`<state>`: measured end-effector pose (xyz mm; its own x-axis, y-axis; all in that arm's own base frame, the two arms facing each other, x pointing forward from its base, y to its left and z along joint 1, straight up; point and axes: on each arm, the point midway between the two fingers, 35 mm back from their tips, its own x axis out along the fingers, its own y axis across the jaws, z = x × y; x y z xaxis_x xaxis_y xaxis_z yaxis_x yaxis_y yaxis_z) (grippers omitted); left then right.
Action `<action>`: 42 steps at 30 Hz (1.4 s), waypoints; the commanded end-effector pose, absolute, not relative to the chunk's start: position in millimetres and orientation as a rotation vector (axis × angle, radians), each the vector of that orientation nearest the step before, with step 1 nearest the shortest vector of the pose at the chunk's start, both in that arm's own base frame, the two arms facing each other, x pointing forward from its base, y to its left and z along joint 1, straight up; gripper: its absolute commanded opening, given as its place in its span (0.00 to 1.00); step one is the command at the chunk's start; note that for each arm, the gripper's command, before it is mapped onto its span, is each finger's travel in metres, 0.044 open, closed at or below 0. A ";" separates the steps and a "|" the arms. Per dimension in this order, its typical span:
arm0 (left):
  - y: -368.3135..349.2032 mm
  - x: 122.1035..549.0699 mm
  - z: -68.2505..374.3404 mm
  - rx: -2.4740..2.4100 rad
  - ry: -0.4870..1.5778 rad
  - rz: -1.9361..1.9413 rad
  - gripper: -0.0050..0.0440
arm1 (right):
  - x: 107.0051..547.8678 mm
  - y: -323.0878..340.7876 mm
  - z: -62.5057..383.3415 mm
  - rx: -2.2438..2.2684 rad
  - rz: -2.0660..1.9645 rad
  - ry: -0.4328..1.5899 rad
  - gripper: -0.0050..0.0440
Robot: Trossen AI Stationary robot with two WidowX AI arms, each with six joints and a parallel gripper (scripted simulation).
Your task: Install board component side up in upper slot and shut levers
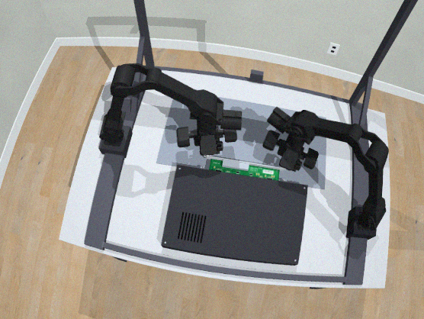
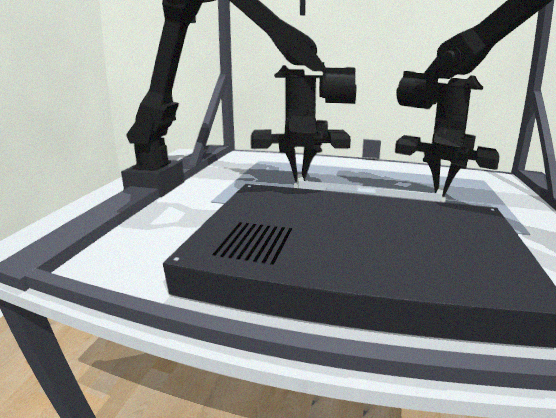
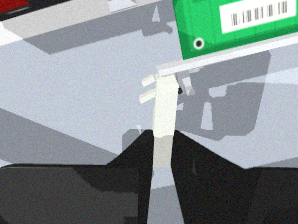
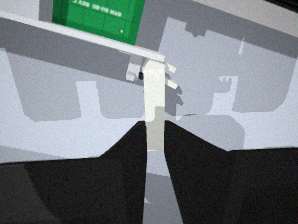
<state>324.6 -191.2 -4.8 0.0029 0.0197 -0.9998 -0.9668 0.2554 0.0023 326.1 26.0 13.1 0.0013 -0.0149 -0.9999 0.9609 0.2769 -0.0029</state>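
The dark enclosure (image 1: 234,215) sits flat on the white bench. The green board (image 1: 244,169) is in its far slot, component side up, with a strip still sticking out. The left gripper (image 1: 291,160) stands upright over the board's right end in the top view. In the left wrist view the gripper (image 3: 164,135) is shut on a pale lever (image 3: 164,112) that is swung partly open. The right gripper (image 1: 209,152) is over the other end. In the right wrist view the gripper (image 4: 154,125) is shut on the other lever (image 4: 154,100), which is also swung partly open.
A grey mat (image 1: 244,114) lies under the grippers behind the enclosure. Dark frame rails (image 1: 103,191) run along the bench sides, with upright posts (image 1: 142,34) at the back. The arm bases (image 1: 366,223) stand at either side.
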 end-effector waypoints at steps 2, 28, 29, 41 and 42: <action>-195.9 322.3 8.7 -0.963 1.334 0.929 0.12 | 323.7 23.6 21.5 0.940 -0.936 1.328 0.12; -179.5 305.7 7.6 -0.467 1.500 0.445 0.12 | 305.5 9.4 20.9 0.444 -0.453 1.501 0.12; -178.7 305.2 7.6 -0.446 1.504 0.424 0.12 | 305.0 8.6 20.9 0.423 -0.432 1.506 0.12; -169.7 301.0 7.3 -0.233 1.537 0.218 0.12 | 301.0 -0.3 20.9 0.212 -0.228 1.540 0.12; -168.8 300.8 7.3 -0.212 1.540 0.197 0.12 | 300.7 -1.3 20.9 0.190 -0.207 1.542 0.12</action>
